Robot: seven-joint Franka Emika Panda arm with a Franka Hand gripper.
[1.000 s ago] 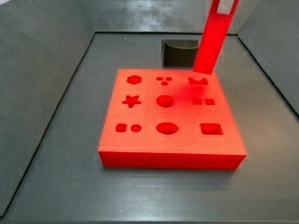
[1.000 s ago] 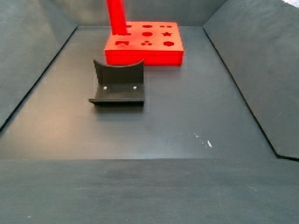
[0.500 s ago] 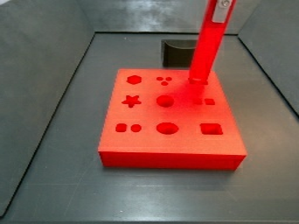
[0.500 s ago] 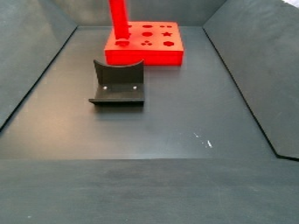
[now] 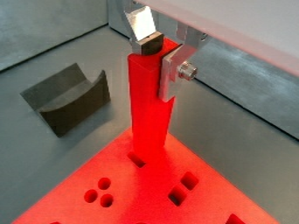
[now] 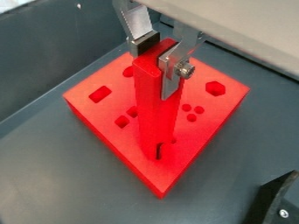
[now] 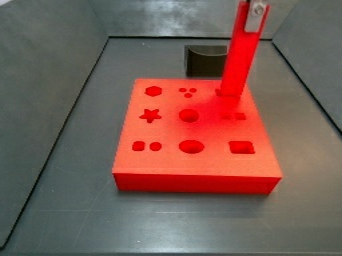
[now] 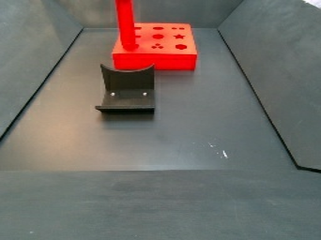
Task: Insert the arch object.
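The gripper [image 5: 158, 54] hangs above the red board [image 5: 198, 206], its silver fingers [image 5: 179, 66] closed on the top end of the arch object [image 5: 149, 109], a long red bar standing upright. Both wrist views show this grip: the plates press the bar from two opposite sides, with no gap showing between pad and bar. In a wrist view the bar's lower end [image 6: 156, 144] meets the board at a small slot near one corner, but whether it is seated in the hole or only resting on the surface is hard to make out.

The side views show little of the gripper; it is cut off at the frame's upper edge, with only a pale glimpse at the bar's top [image 7: 254, 10]. What they add is the layout: the bar [image 7: 237, 55] rises from the far right part of the holed board [image 7: 195, 150], and the dark fixture [image 7: 203, 58] stands just behind the board. In a side view from the opposite end, the fixture [image 8: 127, 89] sits in front of the board [image 8: 157, 49], apart from it, and the bar [image 8: 124, 21] stands on the board's left part.
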